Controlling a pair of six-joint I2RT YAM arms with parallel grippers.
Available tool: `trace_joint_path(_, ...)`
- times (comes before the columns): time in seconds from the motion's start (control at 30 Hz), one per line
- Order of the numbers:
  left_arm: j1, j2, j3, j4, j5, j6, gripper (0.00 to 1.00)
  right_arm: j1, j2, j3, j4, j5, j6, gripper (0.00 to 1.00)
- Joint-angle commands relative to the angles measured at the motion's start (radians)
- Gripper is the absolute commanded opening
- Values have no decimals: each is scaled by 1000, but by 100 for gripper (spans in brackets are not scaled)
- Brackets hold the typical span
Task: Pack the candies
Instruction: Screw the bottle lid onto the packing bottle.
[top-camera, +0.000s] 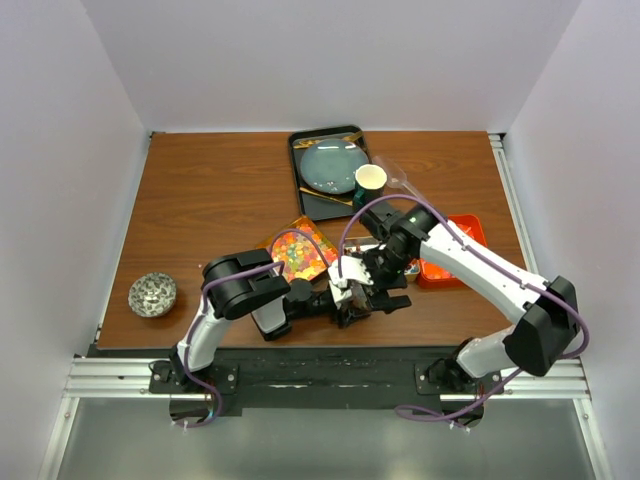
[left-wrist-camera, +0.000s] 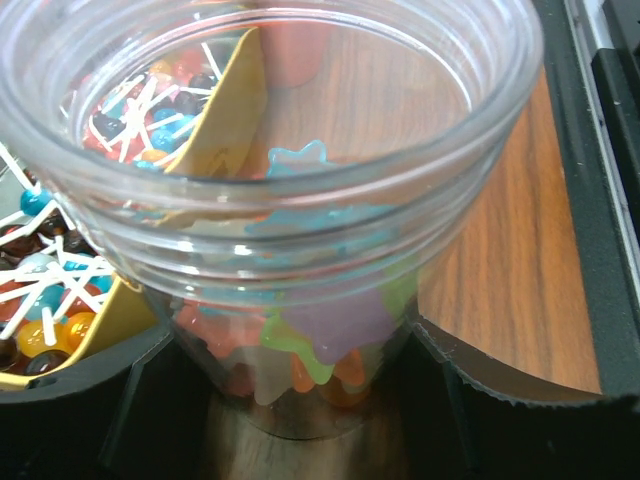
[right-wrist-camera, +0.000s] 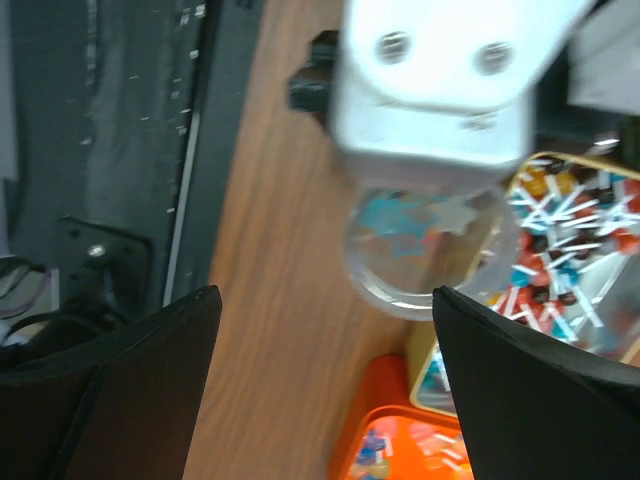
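The left gripper (left-wrist-camera: 290, 410) was clamped on the base of a clear jar (left-wrist-camera: 300, 190), which stood mouth-up on the table (left-wrist-camera: 500, 280), evidently to steady it for filling. The right gripper (right-wrist-camera: 325, 300) hovered above, spread and empty. Star-shaped candies (left-wrist-camera: 330, 325) lay jumbled in the jar bottom with no common axis, and stick sweets (left-wrist-camera: 40, 290) lay criss-crossed in the yellow tray (left-wrist-camera: 90, 355) beside it.

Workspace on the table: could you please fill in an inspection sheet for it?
Surface: brown wooden table, no spill seen.
Job's things: clear jar holding star-shaped sweets; yellow tray of candies beside it.
Clutter: black tray with a plate; green cup; orange box; speckled grey bowl.
Grippers: left gripper shut on the jar; right gripper open, holding nothing.
Cables: purple cables loop along both arms.
Surroundings: white walls on three sides; metal rail at the near edge.
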Motion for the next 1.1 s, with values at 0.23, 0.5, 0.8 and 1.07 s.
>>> trace_joint_path(0.23, 20, 75, -25, 47, -20, -6, 0, -93, 51, 167, -22, -70, 133, 90)
trace_joint_path(0.5, 15, 76, -28, 44, -14, -6, 0, -91, 128, 212, -92, -137, -164, 93)
trace_joint_path(0.8, 15, 78, -23, 39, -20, 1, 0, -75, 179, 210, -132, -122, -379, 99)
trace_joint_path(1.07, 14, 76, -23, 38, -23, 4, 0, -55, 183, 161, -63, -131, -377, 92)
